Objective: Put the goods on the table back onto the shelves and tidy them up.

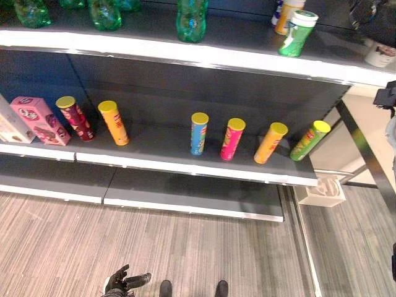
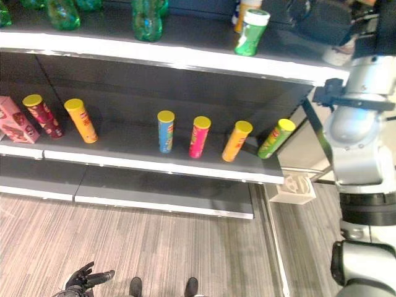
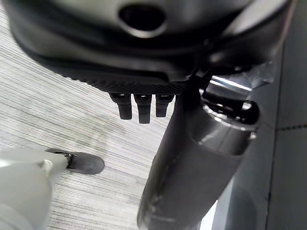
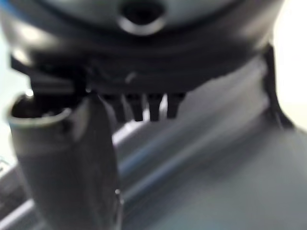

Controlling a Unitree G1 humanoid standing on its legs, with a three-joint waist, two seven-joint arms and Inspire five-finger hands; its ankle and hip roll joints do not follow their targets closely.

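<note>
Standing in a row on the middle shelf (image 1: 154,148) are six yellow-lidded tubes: a dark red tube (image 1: 75,118) and an orange tube (image 1: 114,122) toward the left, then a blue tube (image 1: 198,133), a pink tube (image 1: 232,138), a yellow tube (image 1: 270,142) and a green tube (image 1: 310,140) toward the right, all leaning a little. A pink box (image 1: 39,120) sits at the left end, just beside the dark red tube. On the top shelf (image 1: 204,52) green bottles (image 1: 192,20) stand along the left and middle, and a green can (image 1: 297,33) with a white lid stands near the right end, next to an orange can (image 1: 287,15). The bottom shelf (image 1: 185,195) lies just above the striped grey floor (image 1: 154,253). The left robot hand (image 1: 124,281) hangs low over the floor, fingers loosely spread, grasping nothing. The right robot hand (image 4: 144,106) is up at the right end of the top shelf, fingers straight, released and holding nothing.
</note>
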